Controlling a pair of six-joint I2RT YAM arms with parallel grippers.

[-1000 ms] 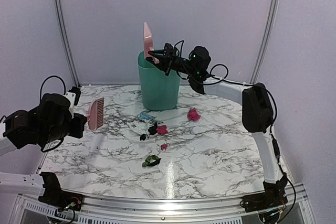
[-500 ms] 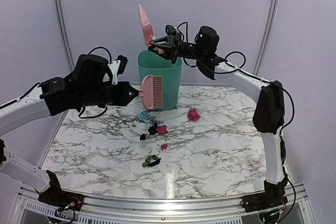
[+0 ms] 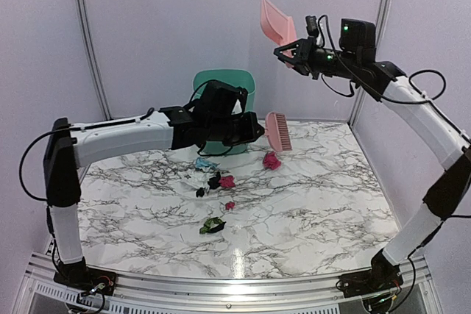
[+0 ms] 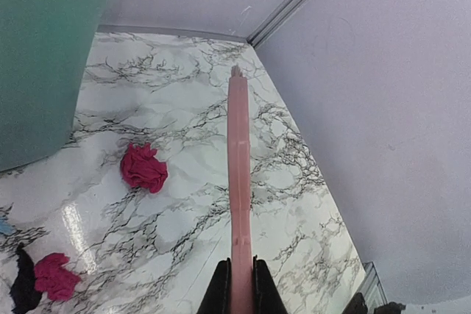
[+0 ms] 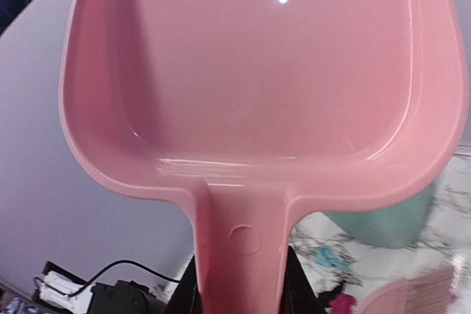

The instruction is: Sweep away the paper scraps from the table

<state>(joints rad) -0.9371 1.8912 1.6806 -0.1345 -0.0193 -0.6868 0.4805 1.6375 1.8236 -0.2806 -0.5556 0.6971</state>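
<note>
**On the desk: scraps unswept, both tools raised**

On the desk (image 3: 316, 226), the paper scraps (image 3: 221, 181) are spread loosely across the middle. A green-and-black piece (image 3: 213, 226) lies nearest. A magenta and black cluster sits behind it, and a light blue bit lies farther back. One larger magenta scrap (image 3: 271, 160) lies apart to the right.

Higher up near that scrap, the pink brush (image 3: 277, 131) is clenched at its handle by the left gripper (image 3: 259, 131). In the left wrist view it is seen edge-on between the closed jaws, and it appears to be carried above the surface. This position above the desk is judged to allow a stroke toward the near edge.

Behind the left arm, a teal bin (image 3: 219, 76) stands at the back of the desk. Highest, the pink dustpan (image 3: 274, 21) is grasped by its handle in the right gripper (image 3: 291, 55). Its open end points up, well above the desk. It would have to be lowered before any scrap could be collected.
</note>
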